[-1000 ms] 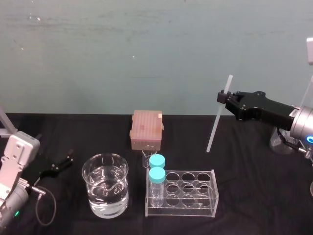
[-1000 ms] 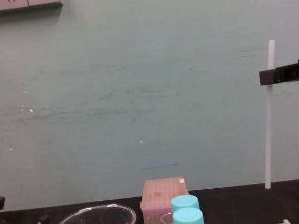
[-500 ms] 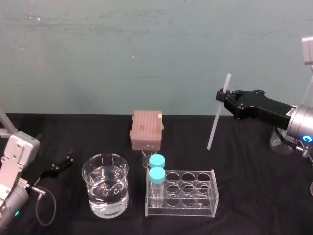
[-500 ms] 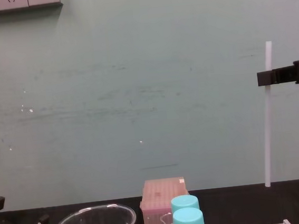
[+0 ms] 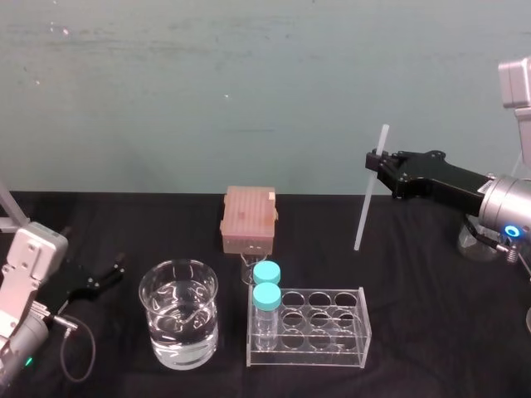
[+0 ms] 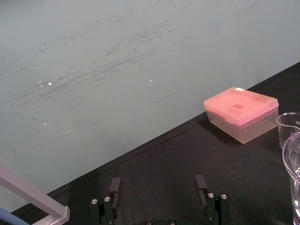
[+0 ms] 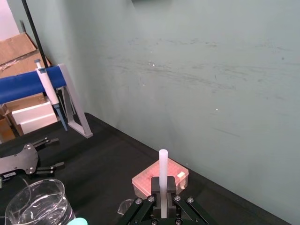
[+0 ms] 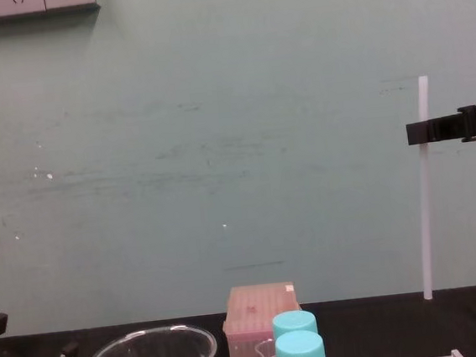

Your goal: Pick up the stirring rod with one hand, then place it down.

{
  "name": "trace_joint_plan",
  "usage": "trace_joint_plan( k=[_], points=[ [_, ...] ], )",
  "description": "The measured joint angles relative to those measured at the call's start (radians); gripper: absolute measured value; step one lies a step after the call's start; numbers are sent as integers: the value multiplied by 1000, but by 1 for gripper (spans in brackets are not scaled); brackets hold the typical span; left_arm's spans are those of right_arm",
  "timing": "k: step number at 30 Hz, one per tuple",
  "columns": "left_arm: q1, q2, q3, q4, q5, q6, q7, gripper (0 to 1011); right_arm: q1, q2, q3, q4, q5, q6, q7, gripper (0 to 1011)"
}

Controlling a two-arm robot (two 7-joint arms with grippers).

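Item: matt teal painted wall point(image 5: 207, 99), scuffed, behind the counter. Item: counter under black cloth point(image 5: 431, 315), flat, non-reflective. Item: right gripper point(image 5: 375, 160), black, two short blocky fingers, reaching in from the right edge above the back right part of the counter, clamped across the stirring rod near its upper end. Progress, as judged: the pick-up is done, since the rod hangs from the fingers; setting it down and letting go are left. Item: left gripper point(image 6: 158, 185), black, idle, low by the left edge, fingers spread with nothing between them. Item: round clear glass beaker point(image 5: 178, 313), thick-walled, part-filled with water, front left of centre. Item: clear acrylic tube rack point(image 5: 323, 327), rectangular with rows of round holes, near the front edge, just right of the beaker. Item: pink translucent plastic lidded box point(image 5: 248, 220), rectangular, centre, toward the back edge. Item: two clear bottles with light blue screw caps point(image 5: 266, 286), standing at the rack's left end. Item: long thin white translucent stirring rod point(image 8: 424, 211), straight, smooth, close to upright, a short stub above the fingers, the long part hanging toward the cloth behind the rack's right end; whether its lower tip touches the counter cannot be told.
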Motion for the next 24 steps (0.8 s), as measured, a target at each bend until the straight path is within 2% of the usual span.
trace_joint_plan(
  k=[24],
  points=[
    [0,0,0,0,0,0,0,1005,0,4,-2,-2,1,-2,3,68]
  ],
)
